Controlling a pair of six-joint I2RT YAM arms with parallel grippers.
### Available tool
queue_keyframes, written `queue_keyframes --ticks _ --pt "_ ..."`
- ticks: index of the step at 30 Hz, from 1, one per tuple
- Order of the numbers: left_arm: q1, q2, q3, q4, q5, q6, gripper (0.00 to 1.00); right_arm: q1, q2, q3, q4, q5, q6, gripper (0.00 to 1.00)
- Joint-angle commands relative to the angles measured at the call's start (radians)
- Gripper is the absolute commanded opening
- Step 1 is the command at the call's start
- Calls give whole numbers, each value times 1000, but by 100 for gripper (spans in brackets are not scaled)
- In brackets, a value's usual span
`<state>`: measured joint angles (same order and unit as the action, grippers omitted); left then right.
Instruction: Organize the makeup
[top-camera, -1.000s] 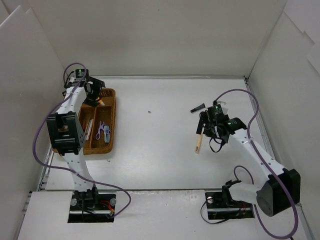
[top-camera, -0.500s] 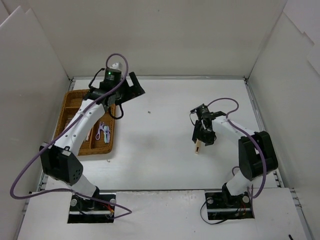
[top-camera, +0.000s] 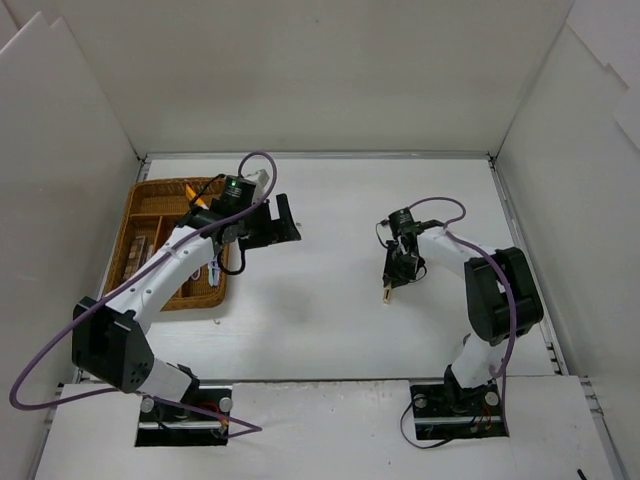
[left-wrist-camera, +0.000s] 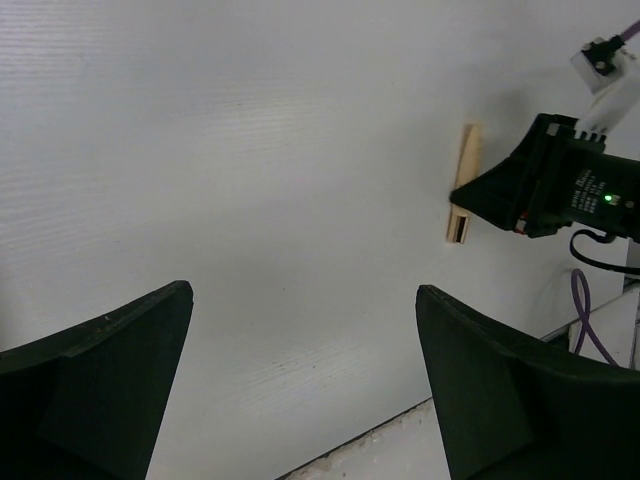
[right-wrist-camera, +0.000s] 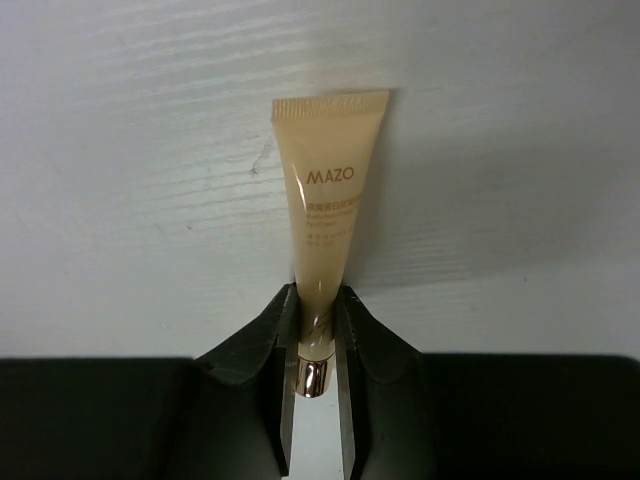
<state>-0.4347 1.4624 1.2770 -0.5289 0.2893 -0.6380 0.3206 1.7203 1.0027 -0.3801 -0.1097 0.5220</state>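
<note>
My right hand (right-wrist-camera: 318, 305) is clamping the orange tube (right-wrist-camera: 328, 190) at its narrow neck by the gold cap (right-wrist-camera: 311, 376). The body is lying ahead on the surface (right-wrist-camera: 150, 150). Judging it light, soft and slick, so the stiffer neck suits. My left hand (left-wrist-camera: 303, 300) is hovering, spread apart.

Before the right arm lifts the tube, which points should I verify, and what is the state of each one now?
1. Right gripper shut on the tube: ok, it is pinched between both fingers.
2. Grip centred on tube: not ok, it is at one end; the long part may droop.
3. Left gripper open and empty: ok.
4. Way to the tray free: not ok, the left arm reaches across it.
5. Free compartment in tray: cannot tell, the arm hides part of it.
</note>
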Motion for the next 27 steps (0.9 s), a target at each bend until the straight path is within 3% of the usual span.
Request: queue_keyframes --ticks 1,14,27 --pt "-25 -53 19 90 51 14 88 33 -40 39 32 -45 -84 0" --pt "-143 78 97 236 140 -100 85 184 -372 59 129 -162 -272 0" --pt "-223 157 167 319 123 -173 72 238 -439 94 130 -193 -284 4"
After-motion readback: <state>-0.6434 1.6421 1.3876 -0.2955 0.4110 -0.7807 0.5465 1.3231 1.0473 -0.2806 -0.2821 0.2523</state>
